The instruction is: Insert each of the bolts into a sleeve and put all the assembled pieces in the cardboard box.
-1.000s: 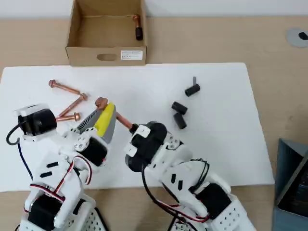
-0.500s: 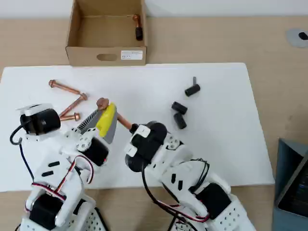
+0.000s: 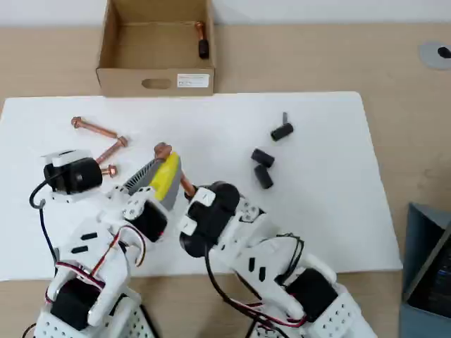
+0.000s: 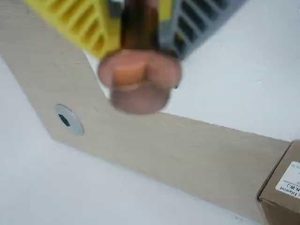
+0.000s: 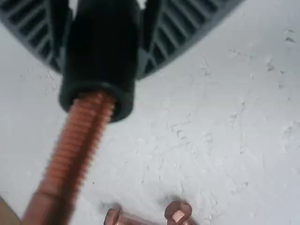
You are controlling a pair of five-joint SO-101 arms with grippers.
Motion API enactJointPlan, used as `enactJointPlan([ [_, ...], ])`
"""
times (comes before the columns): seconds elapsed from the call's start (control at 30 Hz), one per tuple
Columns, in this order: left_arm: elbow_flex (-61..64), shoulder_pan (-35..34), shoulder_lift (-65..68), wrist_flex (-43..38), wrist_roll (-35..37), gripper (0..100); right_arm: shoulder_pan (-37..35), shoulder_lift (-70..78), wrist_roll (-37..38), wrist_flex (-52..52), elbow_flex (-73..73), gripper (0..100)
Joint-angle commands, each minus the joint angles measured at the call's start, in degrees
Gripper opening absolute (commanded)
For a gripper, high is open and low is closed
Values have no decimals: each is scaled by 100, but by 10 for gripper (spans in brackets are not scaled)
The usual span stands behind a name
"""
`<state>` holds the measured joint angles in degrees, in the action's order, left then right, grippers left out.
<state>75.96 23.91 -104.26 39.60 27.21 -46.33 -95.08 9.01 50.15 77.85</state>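
My left gripper point(image 3: 166, 169), with one yellow and one grey finger, is shut on a copper bolt point(image 3: 163, 151); its flanged head point(image 4: 140, 80) faces the left wrist camera. The bolt's shaft point(image 3: 187, 186) runs to my right gripper point(image 5: 101, 47), which is shut on a black sleeve point(image 5: 100, 56). The threaded end point(image 5: 77, 150) sits in the sleeve's mouth. Three loose bolts point(image 3: 94, 128) point(image 3: 111, 151) point(image 3: 107, 170) lie on the white mat to the left. Three loose sleeves point(image 3: 282, 132) point(image 3: 262, 157) point(image 3: 263, 177) lie to the right. The cardboard box point(image 3: 155, 82) holds one assembled piece point(image 3: 202, 40).
The white mat point(image 3: 331, 211) covers the wooden table. A grey bin point(image 3: 425, 271) stands at the right edge and a grey disc point(image 3: 435, 54) lies at the far right. Two loose bolt heads point(image 5: 178, 214) show beyond the sleeve.
My left arm has carried the bolt a little to the right, toward my right arm. The right arm has shifted slightly left and toward the front.
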Motion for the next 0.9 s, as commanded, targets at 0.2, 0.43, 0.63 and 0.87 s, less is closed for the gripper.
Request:
enactJointPlan([
  [0.2,-651,686,-22,1196,-281,2,-127,-84,44,-149,-57,9],
  [0.43,-782,862,-22,1758,-281,2,-127,-92,44,-149,-84,9],
  [0.63,-352,1125,-22,1908,-281,2,-127,-92,44,-149,-154,9],
  [0.87,-229,1143,-22,1925,-844,33,-127,-92,44,-149,-154,9],
])
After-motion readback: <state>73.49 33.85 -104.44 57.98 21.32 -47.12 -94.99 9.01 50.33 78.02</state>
